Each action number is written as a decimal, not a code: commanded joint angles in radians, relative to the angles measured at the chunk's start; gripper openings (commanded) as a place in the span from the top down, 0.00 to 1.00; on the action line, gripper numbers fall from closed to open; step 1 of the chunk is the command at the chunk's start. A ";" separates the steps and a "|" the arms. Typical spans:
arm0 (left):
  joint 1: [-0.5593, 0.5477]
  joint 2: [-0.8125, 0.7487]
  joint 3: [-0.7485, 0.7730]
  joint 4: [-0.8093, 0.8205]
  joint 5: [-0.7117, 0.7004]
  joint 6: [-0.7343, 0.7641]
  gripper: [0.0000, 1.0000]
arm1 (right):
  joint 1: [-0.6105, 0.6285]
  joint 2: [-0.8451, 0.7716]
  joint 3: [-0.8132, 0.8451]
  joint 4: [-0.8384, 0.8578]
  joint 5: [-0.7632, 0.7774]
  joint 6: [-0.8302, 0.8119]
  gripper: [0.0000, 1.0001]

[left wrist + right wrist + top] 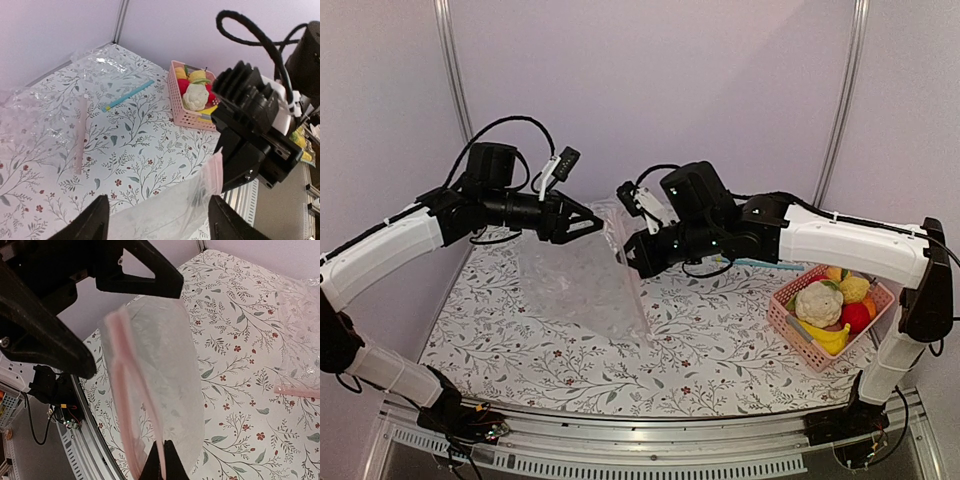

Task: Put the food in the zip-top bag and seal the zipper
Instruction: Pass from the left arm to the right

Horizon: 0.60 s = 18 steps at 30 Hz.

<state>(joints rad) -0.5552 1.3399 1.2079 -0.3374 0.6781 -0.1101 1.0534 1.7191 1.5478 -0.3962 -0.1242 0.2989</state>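
Observation:
The zip-top bag (pixel 582 285) hangs between my grippers, clear with a pale pink zipper (pixel 119 375) along its mouth. My right gripper (pixel 161 454) is shut on that strip partway along the mouth; it also shows in the top view (pixel 624 254). My left gripper (pixel 162 225) is open, and the bag's mouth edge (pixel 170 210) lies just beyond its fingers; its tips show in the top view (pixel 597 222). The food stays in the pink basket (pixel 782 322) at the right: white cauliflower (pixel 818 301), banana (pixel 826 339), a red fruit (pixel 857 316), a lemon (pixel 854 288).
A second crinkly clear bag with a pink strip (pixel 80 132) lies on the floral table, also in the right wrist view (pixel 296 389). A bag with a teal strip (pixel 127 95) lies near the basket (pixel 176 102). A metal rail (pixel 640 450) runs along the near edge.

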 commanded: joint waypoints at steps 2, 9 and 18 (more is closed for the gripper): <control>-0.018 -0.097 -0.018 -0.003 -0.290 0.016 0.21 | 0.005 -0.015 0.003 -0.022 0.146 0.081 1.00; -0.044 -0.231 -0.070 0.030 -0.532 -0.085 0.14 | -0.002 -0.042 0.011 -0.091 0.335 0.134 1.00; -0.217 -0.205 -0.219 0.199 -0.554 -0.349 0.38 | -0.003 -0.041 0.039 -0.102 0.322 0.164 1.00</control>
<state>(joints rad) -0.6933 1.0840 1.0584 -0.2340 0.1436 -0.3214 1.0527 1.7050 1.5524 -0.4808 0.1844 0.4339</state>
